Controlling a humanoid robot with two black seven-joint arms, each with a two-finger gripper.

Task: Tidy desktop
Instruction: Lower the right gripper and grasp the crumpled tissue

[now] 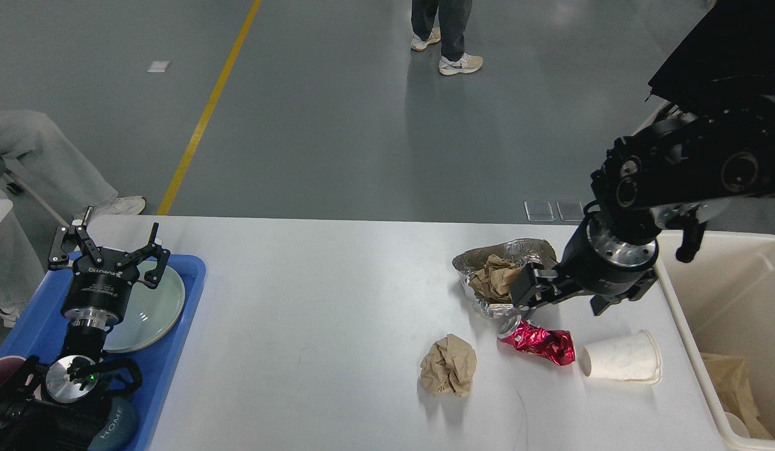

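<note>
The white desktop (324, 294) holds rubbish on its right half. A crumpled foil tray (478, 257) has brown paper (492, 279) in it. In front of the foil lie a crushed red can (540, 342), a brown paper ball (450, 365) and a white paper cup (620, 358) on its side. My right gripper (528, 285) hangs over the foil tray's right side, dark and seen at a slant from above, so its fingers cannot be told apart. At the far left, my left gripper (108, 241) stands open and empty above the blue tray (174, 351).
A pale green plate (158, 307) lies in the blue tray, with a dark "HOME" cup (114, 426) near its front. A cream bin (732, 288) with rubbish inside stands off the table's right edge. People's legs show beyond the far edge and at the left.
</note>
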